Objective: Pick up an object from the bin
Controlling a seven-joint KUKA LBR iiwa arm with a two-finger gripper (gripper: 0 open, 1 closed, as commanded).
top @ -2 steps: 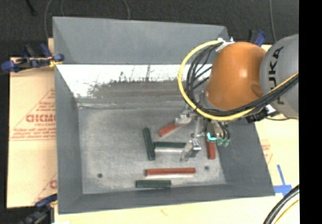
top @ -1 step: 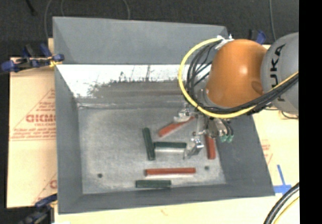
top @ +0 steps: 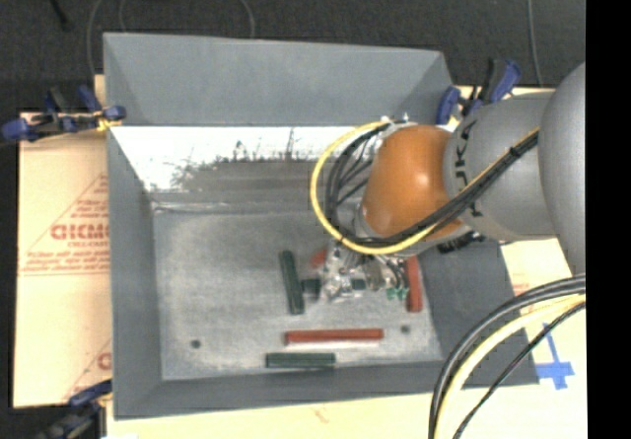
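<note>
My gripper [top: 340, 281] is down on the bin floor, right of the middle, under the orange wrist cover. A dark green stick [top: 291, 280] lies just to its left, nearly upright in the view. Another dark green piece [top: 312, 286] touches the gripper's left side. A red stick [top: 413, 285] lies on its right, partly hidden by the gripper. Below it a long red stick [top: 333, 335] lies flat across the floor. Whether anything sits between the fingers is hidden.
A dark green stick [top: 300, 360] lies along the bin's front wall, below the long red one. The arm and its cables cover the bin's right rear part.
</note>
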